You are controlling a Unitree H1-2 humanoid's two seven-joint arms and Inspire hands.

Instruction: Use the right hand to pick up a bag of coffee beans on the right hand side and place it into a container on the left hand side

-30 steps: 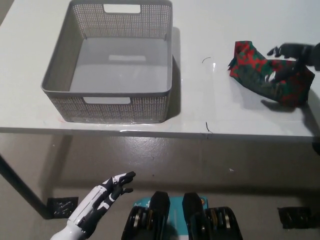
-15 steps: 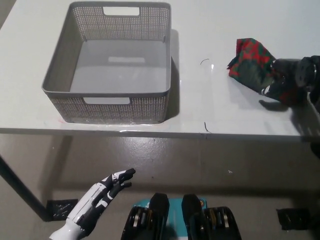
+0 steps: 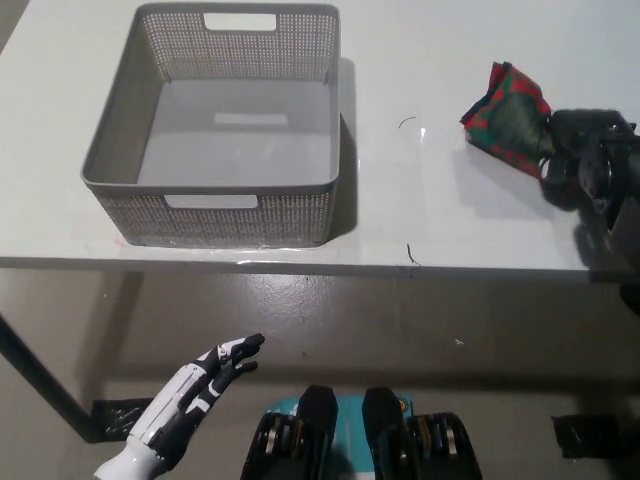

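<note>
A red and green bag of coffee beans [image 3: 511,118] sits at the right of the white table [image 3: 420,220], its left end tilted up. My black right hand [image 3: 588,152] is shut on the bag's right end and hides that part. A grey mesh container [image 3: 222,130] stands at the table's left and has nothing in it. Below the table edge at the lower left, my white left hand [image 3: 195,396] rests with its fingers apart, holding nothing.
The table's front edge [image 3: 300,265] runs across the middle of the picture, with the floor below it. A small dark mark [image 3: 413,253] lies near that edge. Bare tabletop lies between container and bag.
My right hand has closed around the bag's right end, and the bag has tilted up and moved slightly right. The left hand has barely moved.
</note>
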